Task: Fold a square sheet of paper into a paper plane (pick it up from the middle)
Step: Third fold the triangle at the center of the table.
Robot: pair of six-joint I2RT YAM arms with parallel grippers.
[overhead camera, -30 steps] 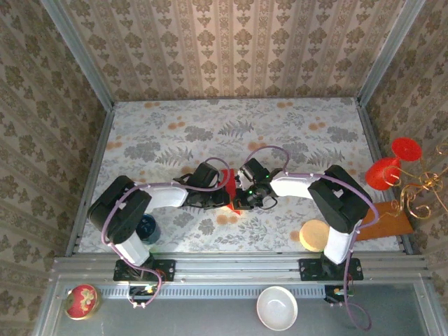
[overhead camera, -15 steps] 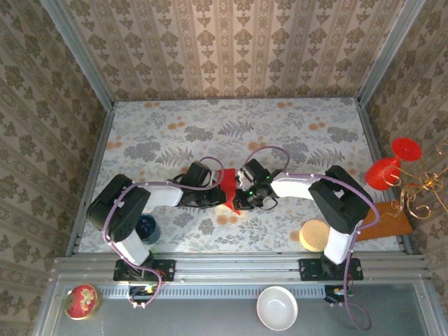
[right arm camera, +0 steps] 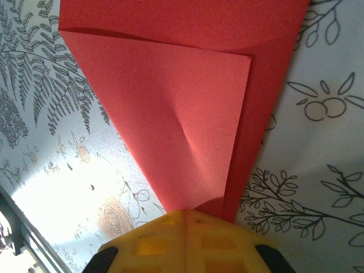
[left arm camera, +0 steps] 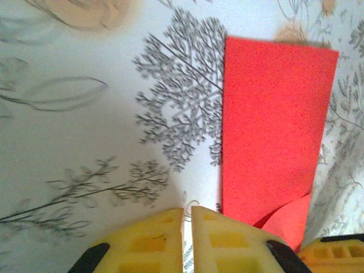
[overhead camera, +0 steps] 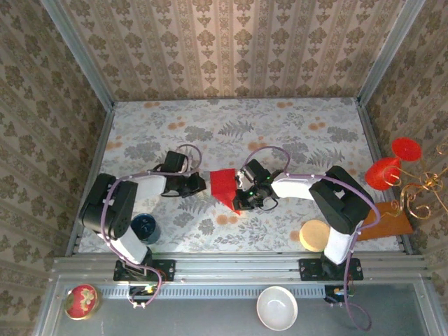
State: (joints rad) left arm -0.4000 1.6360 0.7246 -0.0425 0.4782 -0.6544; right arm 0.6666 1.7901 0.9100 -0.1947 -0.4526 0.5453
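Note:
The red sheet of paper (overhead camera: 224,183) lies on the flowered table near the middle, folded into layers. In the right wrist view the paper (right arm camera: 182,102) has a diagonal flap lying over a longer layer, and its narrow end runs in between the fingers. My right gripper (overhead camera: 241,199) (right arm camera: 190,213) is shut on that end. My left gripper (overhead camera: 202,184) (left arm camera: 187,211) sits just left of the paper, apart from it. Only a thin slit separates its yellow fingers, with nothing in it. In the left wrist view the paper (left arm camera: 273,125) is a flat oblong to the right of the fingers.
A dark blue cup (overhead camera: 145,227) stands by the left arm's base, a tan round lid (overhead camera: 314,234) by the right arm's. Red glasses (overhead camera: 392,164), a gold wire stand (overhead camera: 420,192) and a wooden board (overhead camera: 383,227) sit at the right edge. A white bowl (overhead camera: 277,308) and red tin (overhead camera: 82,301) are on the front ledge.
My left gripper has drawn back to the left, off the paper, and its jaws have parted a hair. The paper now lies flatter and more exposed. The right gripper has stayed put.

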